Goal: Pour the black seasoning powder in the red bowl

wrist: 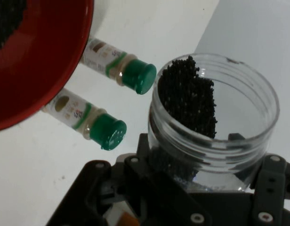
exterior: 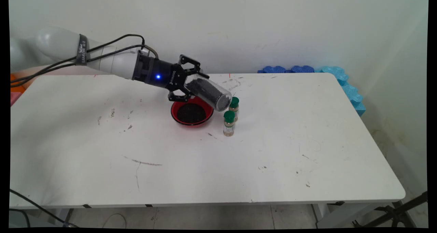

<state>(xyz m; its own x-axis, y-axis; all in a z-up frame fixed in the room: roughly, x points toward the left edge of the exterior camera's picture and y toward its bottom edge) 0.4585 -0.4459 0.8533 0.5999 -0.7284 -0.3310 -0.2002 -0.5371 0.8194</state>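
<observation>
My gripper (exterior: 189,82) is shut on a clear plastic jar (exterior: 209,93) partly filled with black granules (wrist: 189,96). The jar is tipped over on its side, its closed base pointing right and slightly down. It hangs just above a red bowl (exterior: 176,110) that holds more black granules (exterior: 191,113). In the hand view the jar (wrist: 215,136) sits between the fingers, with the bowl's rim (wrist: 55,80) at upper left. Two small green-capped spice bottles (exterior: 229,123) (exterior: 234,108) stand just right of the bowl, close under the jar's base.
Blue foam pieces (exterior: 348,89) line the table's far right edge and back corner. The white table (exterior: 273,151) bears scuff marks. A black stand's legs (exterior: 392,214) show on the floor at lower right.
</observation>
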